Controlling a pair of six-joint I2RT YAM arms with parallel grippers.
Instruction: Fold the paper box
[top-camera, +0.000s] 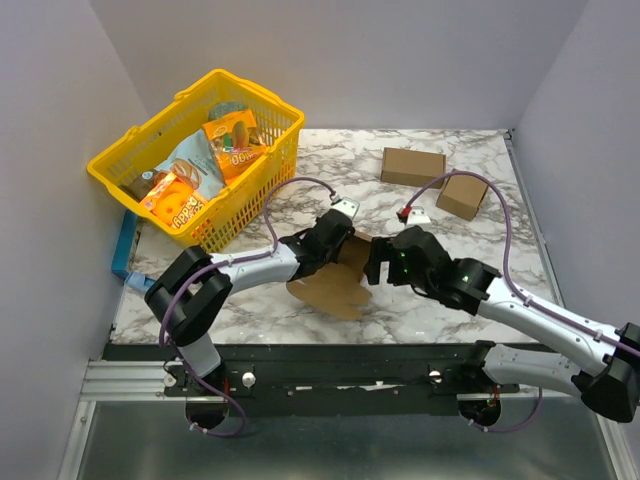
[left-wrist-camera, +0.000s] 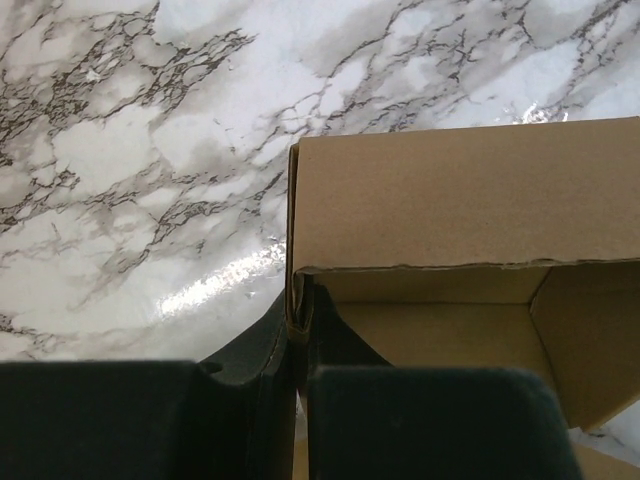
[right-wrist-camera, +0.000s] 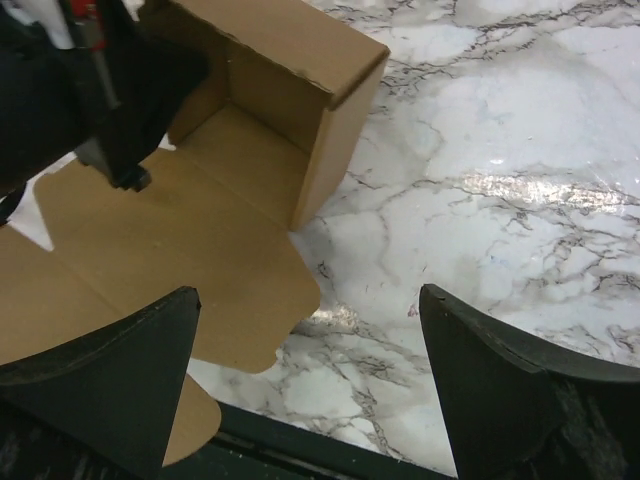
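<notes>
On the marble tabletop (top-camera: 350, 165), between the arms, the box (top-camera: 335, 290) sits half-formed, so steady its raised wall with your left gripper (left-wrist-camera: 298, 310), which is pinching that wall's corner, and slide your wide-spread, empty right gripper (right-wrist-camera: 308, 300) under the flat flap to lift along its crease.

Marble table (top-camera: 330, 160) bears a yellow basket (top-camera: 255, 190), long cuboid (top-camera: 412, 166), squarish cuboid (top-camera: 462, 195) and the paper box (top-camera: 330, 290).
</notes>
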